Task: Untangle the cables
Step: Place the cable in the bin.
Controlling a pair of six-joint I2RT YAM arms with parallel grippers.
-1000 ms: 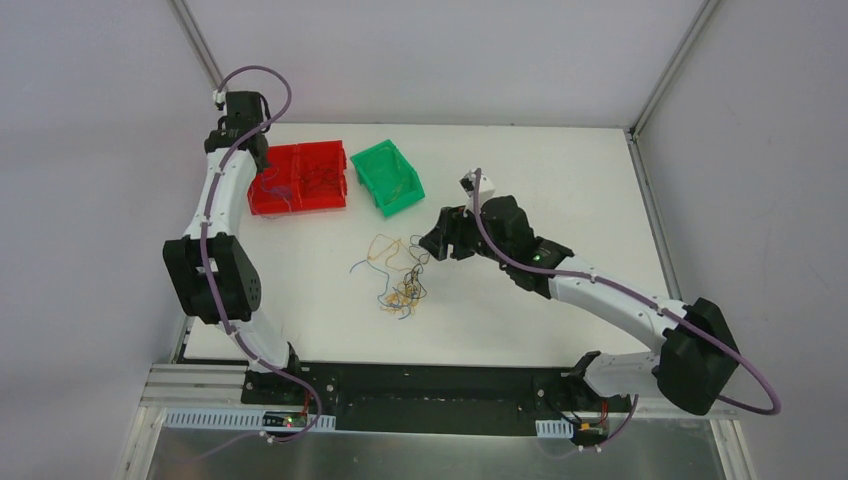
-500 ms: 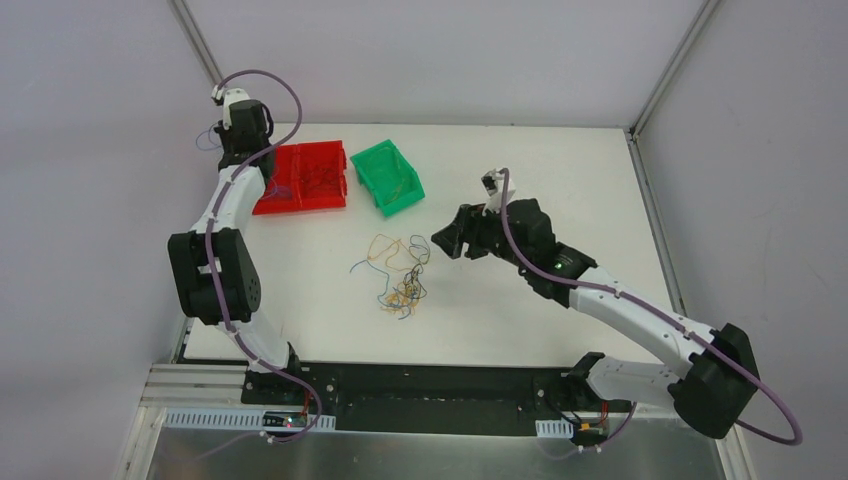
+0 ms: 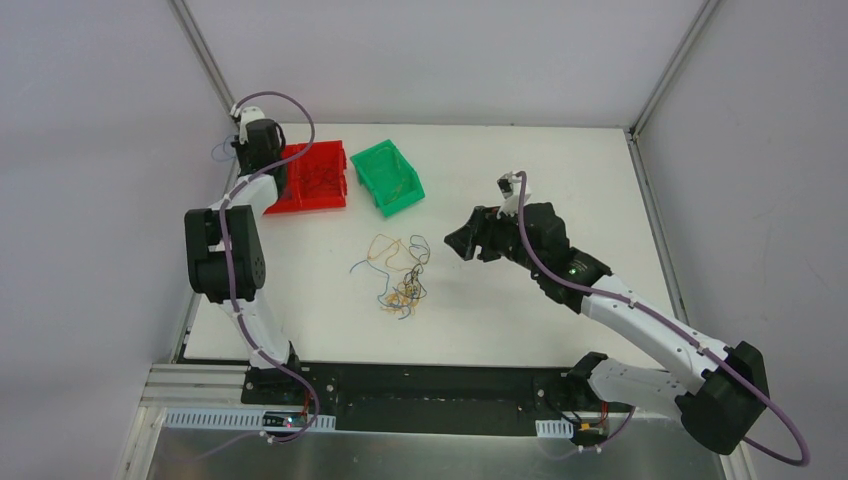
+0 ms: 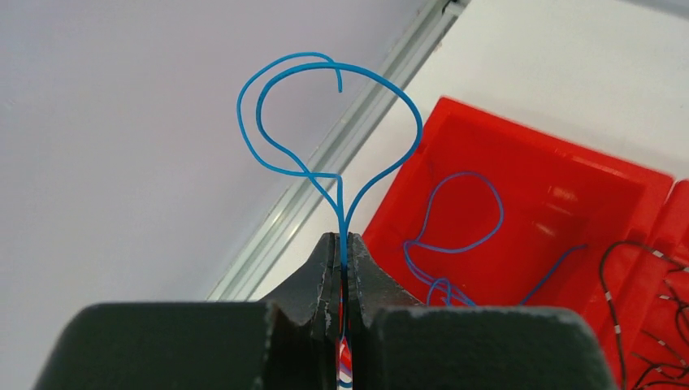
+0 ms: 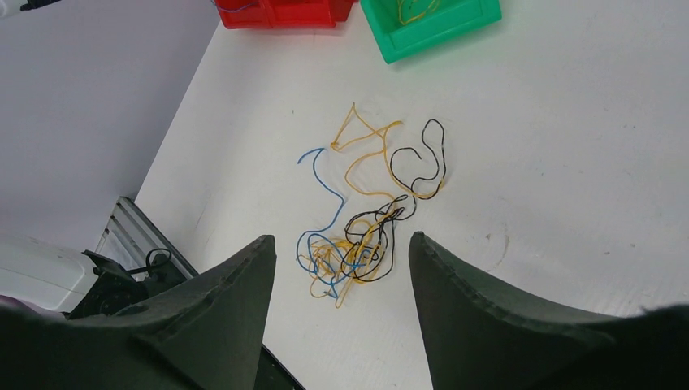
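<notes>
**Sorting step: a freed wire goes to its bin**
The left end effector [image 4: 343,244] pinches a thin looped blue wire [image 4: 344,213] at the left edge of the red plastic bin [image 4: 569,211], upper left in the overhead view. The next move is probably to shift over the compartment and release. The right end effector [image 5: 340,244] hangs spread above the tangle of thin cables [image 3: 400,280] on the white counter [image 3: 520,320].

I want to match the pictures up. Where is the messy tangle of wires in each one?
Top external: the wire tangle lies a bit left of centre.
Left wrist: not in it.
Right wrist: wire tangle in the middle, slightly low.
Shared landmark: the red bin, seen in all three views.
</notes>
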